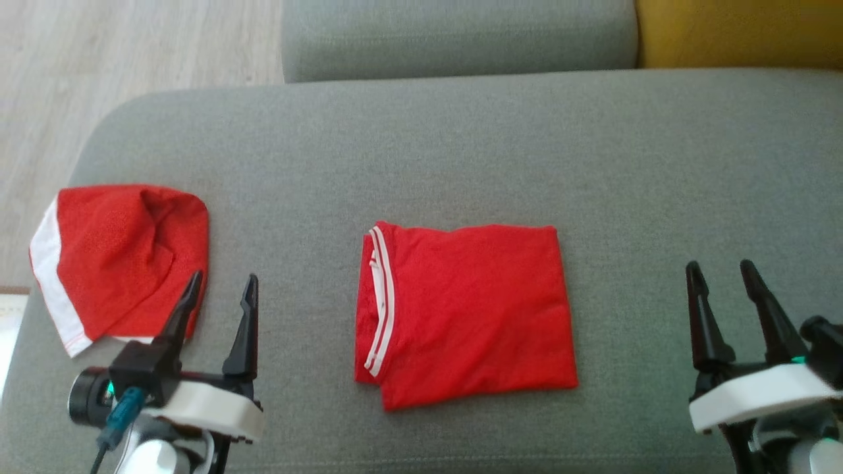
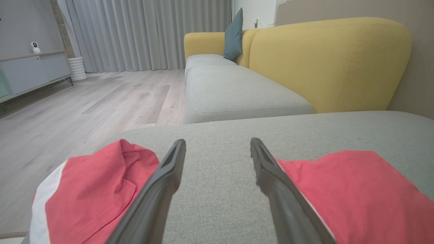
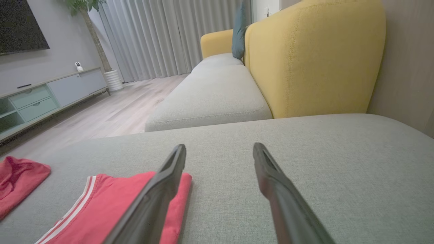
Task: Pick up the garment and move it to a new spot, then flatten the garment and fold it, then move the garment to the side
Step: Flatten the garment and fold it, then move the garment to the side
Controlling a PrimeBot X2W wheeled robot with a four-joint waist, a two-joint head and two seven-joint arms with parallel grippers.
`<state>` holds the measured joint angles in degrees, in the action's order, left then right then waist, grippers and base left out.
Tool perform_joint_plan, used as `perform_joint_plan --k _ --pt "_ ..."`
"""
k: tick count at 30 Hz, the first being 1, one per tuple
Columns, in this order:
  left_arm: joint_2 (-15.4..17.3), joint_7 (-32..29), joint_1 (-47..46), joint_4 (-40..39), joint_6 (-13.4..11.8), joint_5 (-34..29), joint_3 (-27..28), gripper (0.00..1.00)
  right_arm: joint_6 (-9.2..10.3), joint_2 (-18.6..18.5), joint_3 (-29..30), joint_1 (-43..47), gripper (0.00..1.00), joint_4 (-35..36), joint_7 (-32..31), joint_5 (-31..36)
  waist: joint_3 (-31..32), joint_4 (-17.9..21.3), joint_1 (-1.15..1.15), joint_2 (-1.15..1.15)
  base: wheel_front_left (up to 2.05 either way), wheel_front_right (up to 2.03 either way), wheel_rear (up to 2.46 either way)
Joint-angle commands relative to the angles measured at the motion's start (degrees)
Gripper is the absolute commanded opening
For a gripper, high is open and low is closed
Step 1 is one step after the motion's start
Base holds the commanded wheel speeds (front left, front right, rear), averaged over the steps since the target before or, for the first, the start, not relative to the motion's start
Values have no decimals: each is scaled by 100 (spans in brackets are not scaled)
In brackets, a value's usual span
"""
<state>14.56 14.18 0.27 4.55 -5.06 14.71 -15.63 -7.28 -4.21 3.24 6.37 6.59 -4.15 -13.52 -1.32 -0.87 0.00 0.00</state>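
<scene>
1. Garment (image 1: 464, 309): red jersey with a white-striped collar, folded into a flat rectangle. It lies midway along the grey cushion (image 1: 461, 145), between your two arms.
2. Handling, as judged: light, soft and limp, and the layers will likely slide apart if you lift only one. Pinch through the whole stack at an edge, or take two opposite edges.
3. Left gripper (image 1: 224, 276): fingers spread, holding nothing, near the fold's left side.
4. Right gripper (image 1: 719, 264): fingers spread, empty, well off to the right.
5. Second red garment (image 1: 125, 257): crumpled, white-trimmed, at the cushion's left end, just beside your left fingers. It takes up that side.
6. Yellow backrest (image 1: 737, 33): far corner, out of the way.
</scene>
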Motion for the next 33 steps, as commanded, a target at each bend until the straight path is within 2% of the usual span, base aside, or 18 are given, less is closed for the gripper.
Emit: perform_joint_plan --k 1,10,26,33 --pt "147 3 -140 -151 -42 13 244 100 -21 -31 -102 -78 100 244 -45 54 85 -6 0 0 0 0 0" --pt "149 -83 9 -177 -166 73 264 100 -21 -5 -32 109 100 376 -201 58 182 -43 0 0 0 0 0" --pt "210 -87 12 -165 -245 109 252 100 -21 13 -75 116 100 352 -246 36 161 -33 0 0 0 0 0" --pt "220 -61 -166 -284 -255 51 202 100 -21 -50 -146 4 100 209 -332 35 -88 -138 0 0 0 0 0"
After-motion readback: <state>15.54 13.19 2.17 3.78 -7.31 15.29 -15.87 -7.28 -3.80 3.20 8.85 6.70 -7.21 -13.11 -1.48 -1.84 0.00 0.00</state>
